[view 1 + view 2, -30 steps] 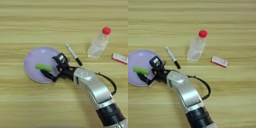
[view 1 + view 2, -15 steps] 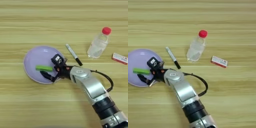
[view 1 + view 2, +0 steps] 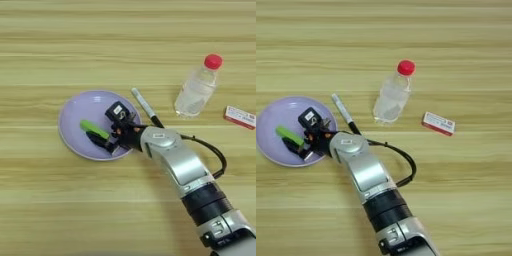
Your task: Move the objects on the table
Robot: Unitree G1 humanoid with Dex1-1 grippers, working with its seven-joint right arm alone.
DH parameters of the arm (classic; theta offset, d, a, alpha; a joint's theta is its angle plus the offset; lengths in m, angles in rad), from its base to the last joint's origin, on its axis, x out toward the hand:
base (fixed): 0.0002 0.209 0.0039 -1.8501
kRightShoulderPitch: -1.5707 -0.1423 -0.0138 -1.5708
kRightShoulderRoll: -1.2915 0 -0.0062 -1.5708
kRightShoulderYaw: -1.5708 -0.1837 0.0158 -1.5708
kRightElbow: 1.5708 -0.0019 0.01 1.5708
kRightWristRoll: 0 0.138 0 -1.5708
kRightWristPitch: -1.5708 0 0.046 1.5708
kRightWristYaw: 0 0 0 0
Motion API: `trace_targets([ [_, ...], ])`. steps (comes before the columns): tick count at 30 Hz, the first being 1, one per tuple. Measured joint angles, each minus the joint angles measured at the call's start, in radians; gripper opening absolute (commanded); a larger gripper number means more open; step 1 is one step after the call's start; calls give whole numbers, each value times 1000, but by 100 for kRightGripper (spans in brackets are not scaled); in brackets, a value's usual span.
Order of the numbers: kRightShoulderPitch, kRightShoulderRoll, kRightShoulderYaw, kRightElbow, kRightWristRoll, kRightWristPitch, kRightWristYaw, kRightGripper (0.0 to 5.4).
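Right gripper [image 3: 102, 135] over purple plate [image 3: 75, 107] — fingers parted around green block [image 3: 94, 129], marker pen [image 3: 145, 106] beside plate

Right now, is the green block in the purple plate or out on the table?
In the plate. The green block lies on the purple plate, inside its rim, right by the claw.

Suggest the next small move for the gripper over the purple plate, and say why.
Probably close the fingers on the green block. The green block lies on the purple plate, with the black fingers right beside it, while the marker pen lies on the table past the plate's rim.
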Motion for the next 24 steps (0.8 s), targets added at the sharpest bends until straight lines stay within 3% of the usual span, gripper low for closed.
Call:
trace_targets([
  [13, -5, 0, -3, 12, -1, -13, -13, 273],
  [24, -4, 2, -3, 10, -7, -12, -17, 122],
])
